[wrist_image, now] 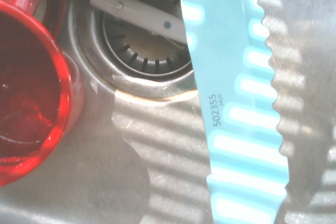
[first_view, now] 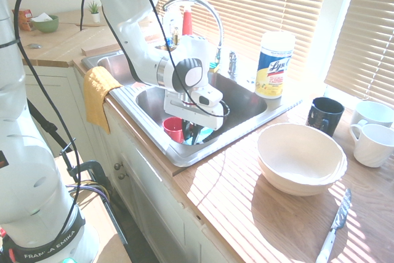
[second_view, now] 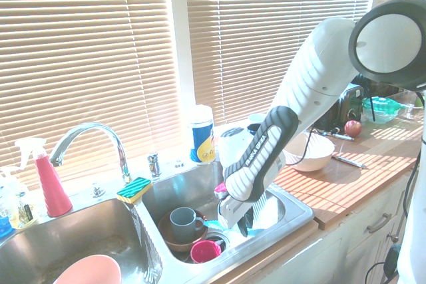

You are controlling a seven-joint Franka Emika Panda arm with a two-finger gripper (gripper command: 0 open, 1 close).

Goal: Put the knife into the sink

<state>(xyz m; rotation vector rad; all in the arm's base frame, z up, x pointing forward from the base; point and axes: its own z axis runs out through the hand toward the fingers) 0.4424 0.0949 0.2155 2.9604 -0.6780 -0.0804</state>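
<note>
My gripper is down inside the right basin of the steel sink, shut on the knife. In the wrist view the knife, a turquoise blade with white stripes, runs over the basin floor beside the drain. From the other side, the gripper hangs low over the dishes in the sink, and a strip of the turquoise knife shows just under it. Its handle is hidden by the hand.
A red cup and a grey mug sit in the basin by the gripper. The faucet arches behind. On the counter stand a white bowl, a silver table knife, mugs and a wipes tub.
</note>
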